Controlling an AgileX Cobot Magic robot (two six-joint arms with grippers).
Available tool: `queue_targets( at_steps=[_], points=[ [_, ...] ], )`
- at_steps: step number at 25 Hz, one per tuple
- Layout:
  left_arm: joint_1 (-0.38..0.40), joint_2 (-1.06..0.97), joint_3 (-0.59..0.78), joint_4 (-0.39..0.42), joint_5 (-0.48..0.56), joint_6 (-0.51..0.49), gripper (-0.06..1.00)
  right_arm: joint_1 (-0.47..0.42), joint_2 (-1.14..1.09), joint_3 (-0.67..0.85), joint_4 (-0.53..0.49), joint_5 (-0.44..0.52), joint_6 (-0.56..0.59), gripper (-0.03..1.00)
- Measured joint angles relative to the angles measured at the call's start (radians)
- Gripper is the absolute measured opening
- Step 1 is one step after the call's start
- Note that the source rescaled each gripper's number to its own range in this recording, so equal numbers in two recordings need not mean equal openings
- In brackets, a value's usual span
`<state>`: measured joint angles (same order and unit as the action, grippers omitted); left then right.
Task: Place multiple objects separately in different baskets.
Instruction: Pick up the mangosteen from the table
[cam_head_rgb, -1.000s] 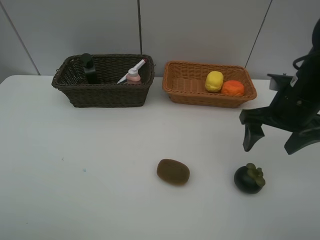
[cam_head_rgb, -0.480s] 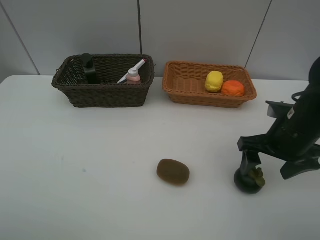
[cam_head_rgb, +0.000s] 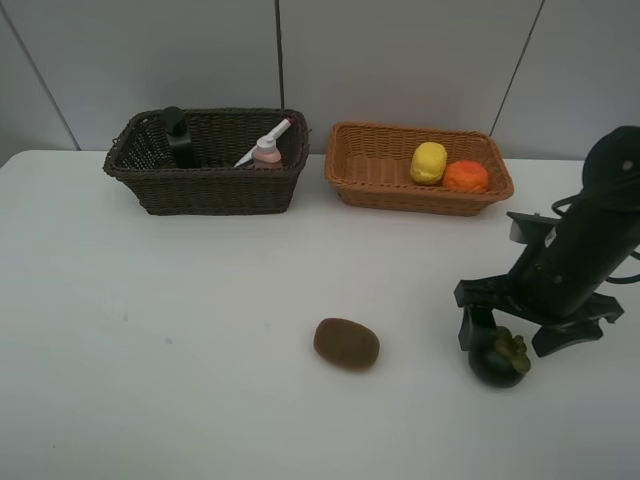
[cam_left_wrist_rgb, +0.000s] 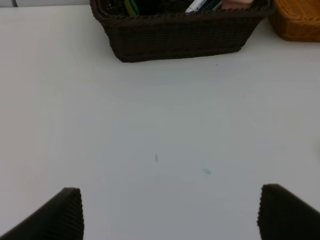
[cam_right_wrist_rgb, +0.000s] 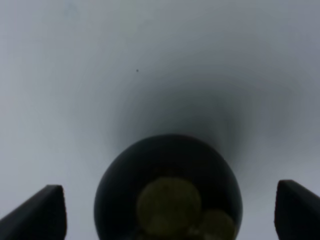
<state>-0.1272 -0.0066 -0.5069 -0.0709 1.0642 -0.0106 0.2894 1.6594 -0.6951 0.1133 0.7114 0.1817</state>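
Note:
A dark mangosteen (cam_head_rgb: 497, 362) lies at the front right of the white table, and my right gripper (cam_head_rgb: 515, 335) stands open just over it, one finger on each side. In the right wrist view the mangosteen (cam_right_wrist_rgb: 167, 200) sits between the wide-apart jaws of the right gripper (cam_right_wrist_rgb: 172, 212), untouched. A brown kiwi (cam_head_rgb: 346, 343) rests to its left. The dark brown basket (cam_head_rgb: 150, 190) holds a pump bottle (cam_head_rgb: 178, 135), a marker (cam_head_rgb: 280, 128) and a pink bottle (cam_head_rgb: 267, 153). In the tan basket (cam_head_rgb: 370, 190) are a lemon (cam_head_rgb: 428, 162) and an orange (cam_head_rgb: 465, 176). My left gripper (cam_left_wrist_rgb: 175, 212) hangs open over bare table.
The left wrist view shows the dark basket (cam_left_wrist_rgb: 175, 35) ahead and a corner of the tan basket (cam_left_wrist_rgb: 300, 25) beside it. A grey panelled wall stands behind both baskets. White tabletop spreads across the left and middle front.
My right gripper has come down and a little leftward, from above the table beside the tan basket to straddling the mangosteen. Nothing else has moved.

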Motion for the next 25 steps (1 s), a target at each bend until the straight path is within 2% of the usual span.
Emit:
queue_targets(
  at_steps=[10,19,21,22,23,24,25],
  points=[
    [0.0,0.0,0.0,0.0,0.0,0.0,0.91,0.0,0.105,0.0,0.0,-0.059,-0.004,0.96],
    [0.0,0.0,0.0,0.0,0.0,0.0,0.91,0.0,0.157,-0.013,-0.005,-0.047,-0.003,0.94],
    [0.0,0.0,0.0,0.0,0.0,0.0,0.91,0.0,0.159,-0.013,-0.016,-0.044,-0.003,0.77],
    [0.0,0.0,0.0,0.0,0.0,0.0,0.91,0.0,0.159,-0.013,-0.024,-0.04,-0.003,0.6],
    [0.0,0.0,0.0,0.0,0.0,0.0,0.91,0.0,0.16,-0.013,-0.026,-0.035,-0.003,0.37],
    [0.0,0.0,0.0,0.0,0.0,0.0,0.91,0.0,0.16,-0.013,-0.024,-0.032,-0.003,0.28],
    [0.0,0.0,0.0,0.0,0.0,0.0,0.91,0.0,0.16,-0.013,-0.024,-0.031,-0.003,0.28]
  ],
)
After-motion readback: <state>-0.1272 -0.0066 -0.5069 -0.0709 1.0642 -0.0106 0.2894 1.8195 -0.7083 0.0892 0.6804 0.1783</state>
